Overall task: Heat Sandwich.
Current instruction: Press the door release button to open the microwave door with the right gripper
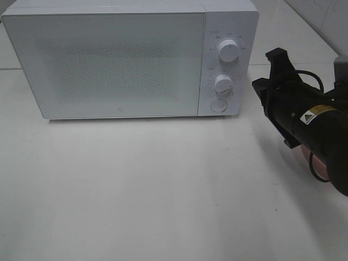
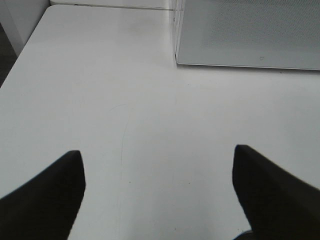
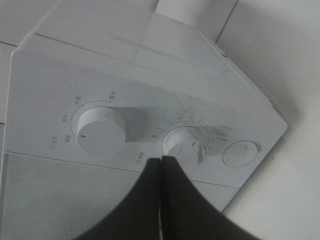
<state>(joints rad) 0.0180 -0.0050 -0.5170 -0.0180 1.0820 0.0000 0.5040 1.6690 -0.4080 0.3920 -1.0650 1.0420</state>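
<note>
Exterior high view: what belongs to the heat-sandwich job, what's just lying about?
Job: microwave, door shut; lower knob, with the shut right gripper near it; left gripper, open over the table. No sandwich in view.
Lying about: only a pink object, mostly hidden under the right arm.

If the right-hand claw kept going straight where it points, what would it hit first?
Probably the lower dial on the microwave's control panel: the shut right gripper aims at its edge from close by. Depth is unclear, so it might meet the panel just beside that dial instead.
</note>
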